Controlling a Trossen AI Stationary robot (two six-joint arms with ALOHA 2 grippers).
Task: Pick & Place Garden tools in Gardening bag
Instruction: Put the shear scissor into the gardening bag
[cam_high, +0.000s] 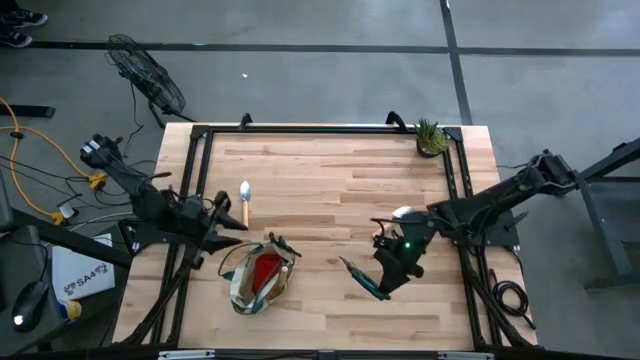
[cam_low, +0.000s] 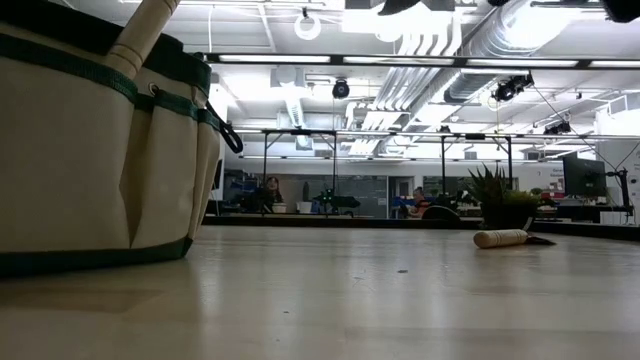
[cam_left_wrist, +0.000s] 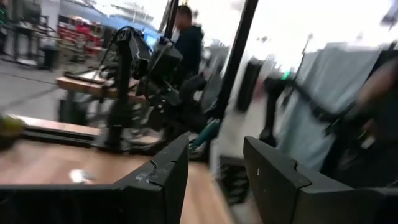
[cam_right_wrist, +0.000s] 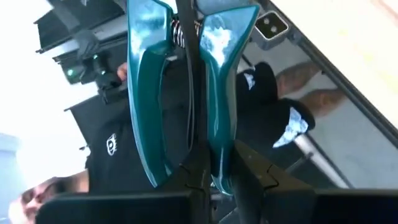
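So the step in hand looks to be the carry: a green-handled pruner (cam_right_wrist: 180, 93) is clamped in the right gripper (cam_high: 385, 283) and has to be taken over to the bag (cam_high: 262, 277), which sits lower centre-left in the high view with something red already inside. To do it well, the pruner should probably be kept clear of the table, then brought over the bag's open mouth rather than its rim or loop handles, which could be snagged by the dangling blade end. It is best lowered with the long axis lined up with the opening before anything is let go, since the canvas is soft and could be pushed aside or tipped by a sideways nudge. The right gripper is seen lower centre-right in the high view, well apart from the bag, and its fingers are nearly closed, pinched on one of the pruner's handles (in the right wrist view the teal handles and the spring fill the frame right above the fingers). The left gripper (cam_high: 222, 222) is moving just beside the bag's upper-left side, jaws partly spread with nothing seen between them in the left wrist view. One trowel (cam_high: 245, 201) is left on the table, above the bag in the high view, near the left gripper, and another wooden-handled tool lies by the right gripper. The potted plant (cam_high: 430, 138) at the upper right of the table isn't part of the job.
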